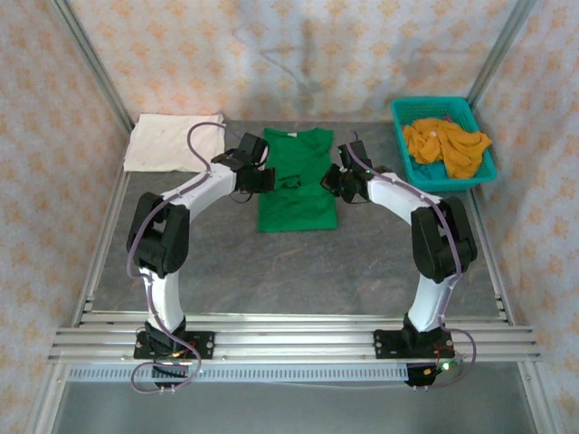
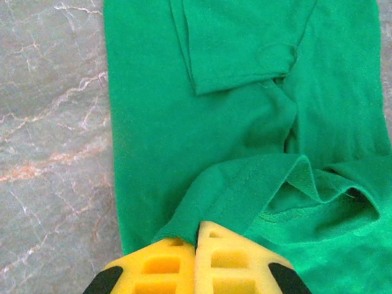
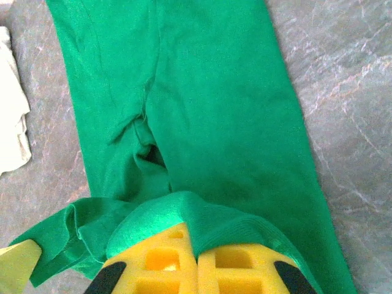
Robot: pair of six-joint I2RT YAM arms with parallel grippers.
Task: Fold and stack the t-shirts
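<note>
While both arms are reaching in from the near edge of the table [image 1: 298,271], the green t-shirt [image 1: 297,181] is lying spread at the far middle of the surface, running as a long narrow shape from far to near. The left gripper [image 1: 261,177] is sitting at the shirt's left edge and the right gripper [image 1: 336,181] at its right edge, roughly level with each other and about halfway along the cloth. In the left wrist view the left gripper [image 2: 197,236] is showing its yellow fingers pressed together, with a ribbed fold of the green t-shirt [image 2: 202,122] pinched between the tips and rising off the flat cloth; a sleeve is lying folded over the body farther on. In the right wrist view the right gripper [image 3: 196,245] is likewise pressing its fingers together on a raised fold of the green t-shirt [image 3: 214,110], which is draping over the fingertips. The cream-white t-shirt [image 1: 172,142] is lying flat at the far left corner, well apart from the green one. The mustard-orange t-shirts [image 1: 445,145] are sitting heaped inside the teal basket [image 1: 425,110] at the far right corner.
</note>
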